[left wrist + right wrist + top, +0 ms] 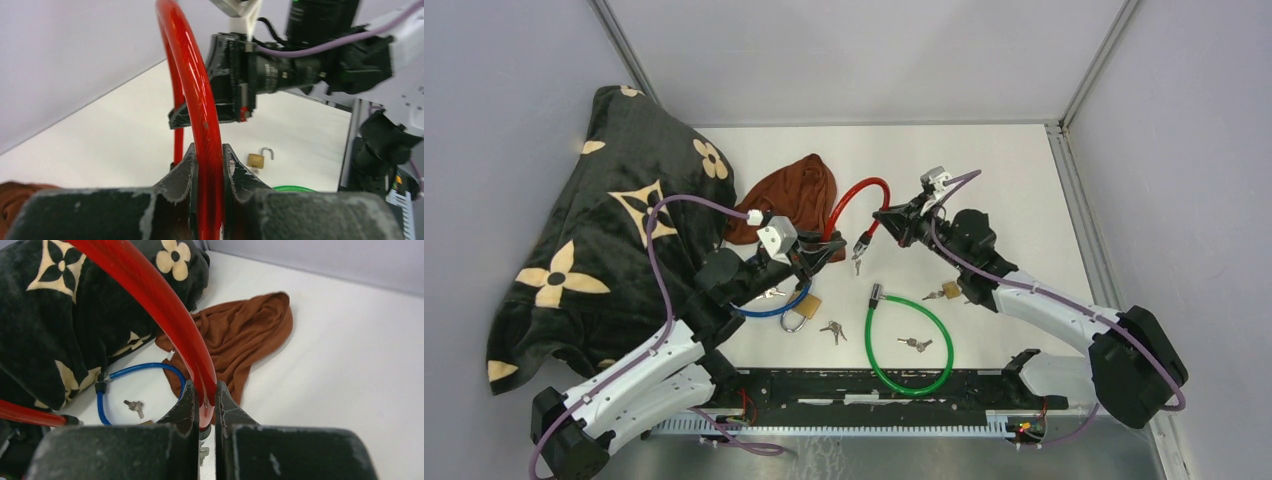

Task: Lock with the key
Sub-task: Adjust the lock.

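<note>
1. Red lock [856,192] is off the table, arching between the two grippers, each holding one leg of the cable.
2. Left gripper [209,150]: its jaws are pressed onto the cable, which runs straight up out of them and bends over toward the right gripper [204,390].
3. The right jaws also pinch the cable, which rises from them toward the left jaws.
4. Head [862,242] juts just below the right jaws. Its long axis slants down toward the left jaws, in the gap between the grippers.
5. Key [856,265] dangles at the head's tip. Whether it is seated in the keyhole is too small to tell.
6. The cable's other end appears to come out past the left jaws, apart from the head, so the loop looks open.
7. The right jaws are far nearer the head, but both grippers are occupied. Reaching the key probably means one of them must release first.
</note>
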Controlling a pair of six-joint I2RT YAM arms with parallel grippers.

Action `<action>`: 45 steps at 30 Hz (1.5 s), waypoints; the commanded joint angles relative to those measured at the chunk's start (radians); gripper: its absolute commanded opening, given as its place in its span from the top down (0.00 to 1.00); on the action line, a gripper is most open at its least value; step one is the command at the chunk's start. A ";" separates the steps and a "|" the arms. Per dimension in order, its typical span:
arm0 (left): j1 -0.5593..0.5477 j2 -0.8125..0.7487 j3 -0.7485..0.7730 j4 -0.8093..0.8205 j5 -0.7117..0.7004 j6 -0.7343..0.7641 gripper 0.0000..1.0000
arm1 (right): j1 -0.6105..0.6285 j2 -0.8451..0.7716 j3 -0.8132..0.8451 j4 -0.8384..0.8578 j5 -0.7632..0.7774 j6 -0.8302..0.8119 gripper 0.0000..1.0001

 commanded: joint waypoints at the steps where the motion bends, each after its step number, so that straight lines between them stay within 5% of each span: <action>1: 0.004 0.005 -0.053 0.178 -0.198 -0.091 0.98 | 0.145 -0.029 0.001 -0.005 0.396 0.213 1.00; 5: 0.002 0.000 -0.094 0.168 -0.151 -0.133 0.98 | 0.205 -0.001 0.026 0.005 0.432 0.185 1.00; 12: 0.002 -0.035 -0.160 0.126 0.113 -0.065 0.91 | 0.198 0.123 0.161 0.075 0.040 -0.126 1.00; 17: 0.003 -0.037 -0.142 0.066 0.276 0.090 0.67 | 0.174 0.185 0.251 0.050 -0.087 -0.232 1.00; 28: 0.002 -0.096 0.016 -0.455 0.361 0.620 0.33 | 0.017 0.193 0.191 0.196 -0.391 -0.266 1.00; 33: 0.003 -0.124 0.094 -0.722 0.388 0.888 0.01 | -0.001 0.165 0.191 0.138 -0.426 -0.362 1.00; 39: 0.003 -0.182 0.185 -1.039 0.423 1.142 0.00 | -0.032 0.143 0.203 0.060 -0.402 -0.447 1.00; 45: 0.002 -0.223 0.219 -1.077 0.369 1.177 0.00 | -0.055 0.171 0.249 0.007 -0.389 -0.502 1.00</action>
